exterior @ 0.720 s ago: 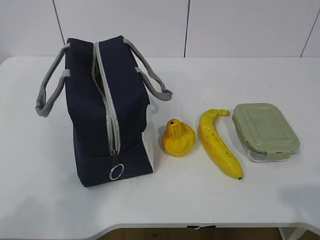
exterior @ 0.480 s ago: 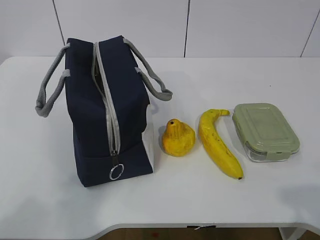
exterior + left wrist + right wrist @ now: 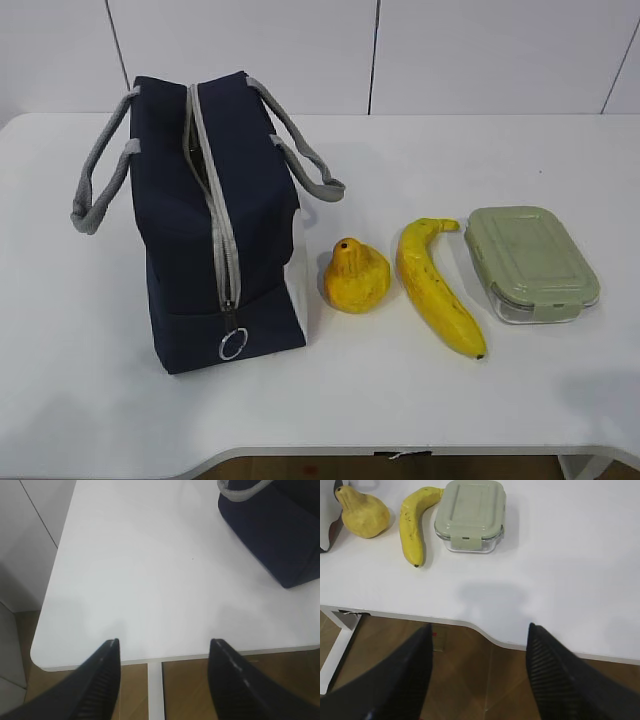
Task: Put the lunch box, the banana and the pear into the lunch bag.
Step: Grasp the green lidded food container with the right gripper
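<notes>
A: What can't be seen from outside?

B: Neither arm shows in the exterior view. The lunch bag [image 3: 215, 220] hides its own inside and its far side.

A: And at the wrists?

B: The left wrist view cuts the bag at the top and right edges, leaving one navy corner. The right wrist view shows the whole pear [image 3: 362, 514] near the top edge. Both claws' fingers run off the bottom edge.

Navy lunch bag [image 3: 190, 220], yellow banana [image 3: 435, 290]
</notes>
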You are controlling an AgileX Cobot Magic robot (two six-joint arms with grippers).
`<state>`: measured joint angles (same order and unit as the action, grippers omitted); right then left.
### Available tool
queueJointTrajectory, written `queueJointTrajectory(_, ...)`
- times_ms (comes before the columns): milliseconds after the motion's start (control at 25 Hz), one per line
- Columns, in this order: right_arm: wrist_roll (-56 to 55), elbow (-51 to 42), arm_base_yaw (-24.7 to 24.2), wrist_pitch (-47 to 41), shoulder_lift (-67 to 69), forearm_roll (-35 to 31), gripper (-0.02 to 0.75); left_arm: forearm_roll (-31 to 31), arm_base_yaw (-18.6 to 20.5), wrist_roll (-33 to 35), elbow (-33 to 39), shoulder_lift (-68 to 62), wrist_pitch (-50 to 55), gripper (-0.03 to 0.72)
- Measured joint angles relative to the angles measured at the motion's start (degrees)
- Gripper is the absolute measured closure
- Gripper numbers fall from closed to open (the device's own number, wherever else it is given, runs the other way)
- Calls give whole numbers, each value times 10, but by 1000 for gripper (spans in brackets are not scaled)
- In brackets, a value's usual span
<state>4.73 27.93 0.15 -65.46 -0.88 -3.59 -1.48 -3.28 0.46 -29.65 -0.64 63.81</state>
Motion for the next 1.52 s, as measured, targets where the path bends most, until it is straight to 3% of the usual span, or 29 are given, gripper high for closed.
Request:
queueJointTrajectory(1200,-26,8,0,2,0,0,262,0,0,0,0,0,0,258)
queueJointTrajectory(1520,-51,52,0,59,141,0,262,0,0,0,0,0,0,258)
